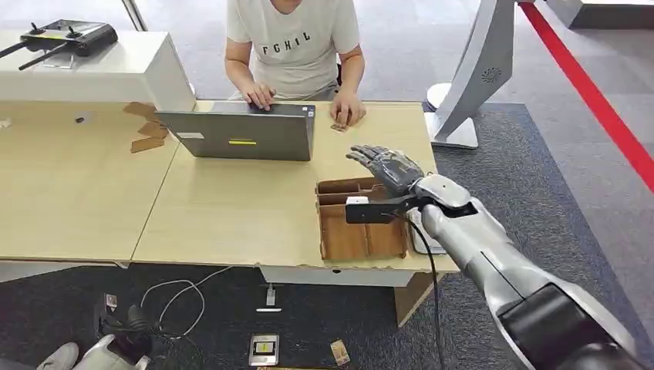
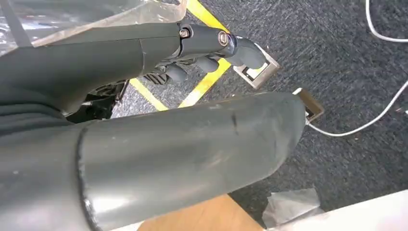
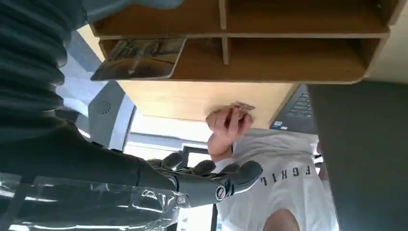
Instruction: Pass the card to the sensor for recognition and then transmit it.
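Note:
A wooden compartment box stands on the table's right part. My right hand hovers over the box's far end with its fingers spread and nothing in it; the right wrist view shows the same hand empty. A picture card lies in one of the box's compartments. A flat grey pad lies beside the box, partly under my forearm. Across the table, a person's hand rests by a small brown card. My left hand hangs over the carpet, holding nothing.
A person sits behind an open laptop at the far edge of the table. Cardboard scraps lie to the laptop's left. A white stand rises at the right, and cables trail on the floor in front.

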`<state>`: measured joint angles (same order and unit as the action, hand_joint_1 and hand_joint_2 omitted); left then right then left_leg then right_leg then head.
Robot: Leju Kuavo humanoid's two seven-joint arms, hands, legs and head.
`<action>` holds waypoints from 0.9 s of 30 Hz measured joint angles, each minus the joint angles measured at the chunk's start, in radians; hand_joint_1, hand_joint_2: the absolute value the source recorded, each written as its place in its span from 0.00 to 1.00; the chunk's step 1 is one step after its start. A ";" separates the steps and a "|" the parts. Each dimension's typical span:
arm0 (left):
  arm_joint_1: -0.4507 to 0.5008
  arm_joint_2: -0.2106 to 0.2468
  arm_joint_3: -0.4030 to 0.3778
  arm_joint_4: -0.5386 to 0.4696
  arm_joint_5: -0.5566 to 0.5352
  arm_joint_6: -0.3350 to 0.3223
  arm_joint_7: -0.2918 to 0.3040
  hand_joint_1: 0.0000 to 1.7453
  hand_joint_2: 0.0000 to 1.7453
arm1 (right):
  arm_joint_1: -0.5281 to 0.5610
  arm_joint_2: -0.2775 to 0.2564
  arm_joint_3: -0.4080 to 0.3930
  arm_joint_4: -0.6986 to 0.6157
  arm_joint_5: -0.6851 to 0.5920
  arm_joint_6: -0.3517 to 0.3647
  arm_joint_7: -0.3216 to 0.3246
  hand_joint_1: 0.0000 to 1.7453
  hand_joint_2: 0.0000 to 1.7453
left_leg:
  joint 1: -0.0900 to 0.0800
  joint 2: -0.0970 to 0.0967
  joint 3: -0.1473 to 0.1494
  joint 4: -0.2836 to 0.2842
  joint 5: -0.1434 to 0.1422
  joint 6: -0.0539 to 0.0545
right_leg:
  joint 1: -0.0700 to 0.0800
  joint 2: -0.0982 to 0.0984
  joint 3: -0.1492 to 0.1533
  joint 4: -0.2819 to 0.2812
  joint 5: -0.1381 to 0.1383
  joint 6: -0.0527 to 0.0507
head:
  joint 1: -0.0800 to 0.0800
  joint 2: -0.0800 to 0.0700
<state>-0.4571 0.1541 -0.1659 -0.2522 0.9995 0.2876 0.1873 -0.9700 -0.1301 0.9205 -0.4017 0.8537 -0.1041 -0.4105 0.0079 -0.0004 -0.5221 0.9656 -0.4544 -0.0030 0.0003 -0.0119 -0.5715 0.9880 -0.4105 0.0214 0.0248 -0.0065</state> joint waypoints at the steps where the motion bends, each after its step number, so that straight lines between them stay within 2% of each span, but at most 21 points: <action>1: 0.000 0.002 0.000 0.000 0.002 0.002 0.000 0.00 0.00 | 0.000 -0.003 0.001 0.005 0.002 0.000 0.003 0.00 1.00 | 0.000 0.000 0.000 0.000 0.000 0.000 | 0.000 0.000 0.000 0.000 0.000 0.000 | 0.000 0.000; 16: 0.003 0.014 0.000 0.000 0.006 0.006 0.004 0.00 0.00 | -0.003 -0.014 0.001 0.030 0.007 -0.003 0.001 0.00 1.00 | 0.000 0.000 0.000 0.000 0.000 0.000 | 0.000 0.000 0.000 0.000 0.000 0.000 | 0.000 0.000; 27: 0.026 0.036 0.003 0.000 0.014 0.007 0.000 0.00 0.00 | -0.050 -0.010 0.001 0.040 0.028 -0.017 -0.005 0.00 1.00 | 0.000 0.000 0.000 0.000 0.000 0.000 | 0.000 0.000 0.000 0.000 0.000 0.000 | 0.000 0.000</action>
<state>-0.4306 0.1900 -0.1633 -0.2522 1.0132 0.2945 0.1869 -1.0199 -0.1396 0.9213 -0.3613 0.8816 -0.1209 -0.4158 0.0079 -0.0003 -0.5223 0.9655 -0.4544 -0.0030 0.0003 -0.0118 -0.5716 0.9881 -0.4104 0.0214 0.0252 -0.0065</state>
